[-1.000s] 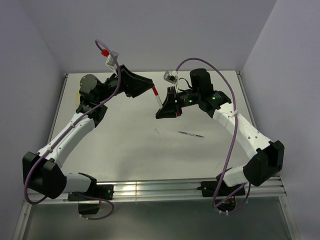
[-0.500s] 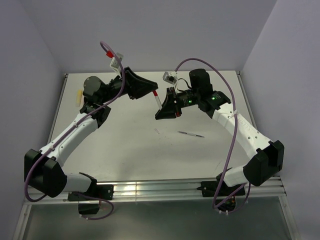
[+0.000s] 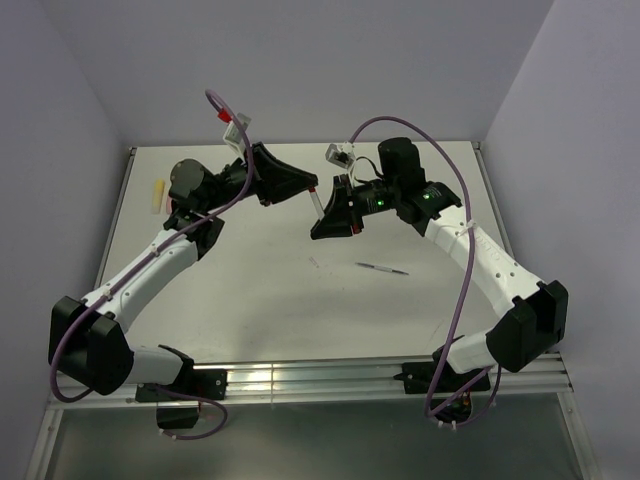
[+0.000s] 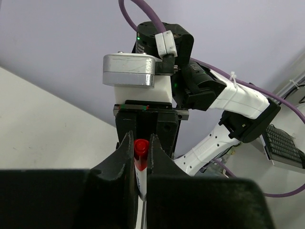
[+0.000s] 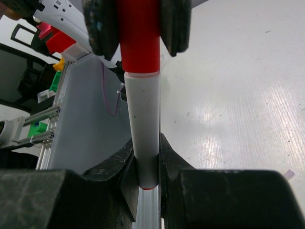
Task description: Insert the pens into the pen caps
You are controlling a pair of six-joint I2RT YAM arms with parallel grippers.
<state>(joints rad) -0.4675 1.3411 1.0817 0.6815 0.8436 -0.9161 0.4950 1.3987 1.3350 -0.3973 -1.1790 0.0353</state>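
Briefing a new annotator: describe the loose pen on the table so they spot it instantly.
In the top view, find the white table. Right of centre, nearer than the right end effector, a thin grey pen lies flat. Unlike the red-capped white pen held aloft, nothing grips it.

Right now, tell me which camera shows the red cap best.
The right wrist view: the red cap fills the top centre, large and sharp, between the left arm's fingers, meeting the white pen. The left wrist view shows only its end; the top view, a tiny red speck.
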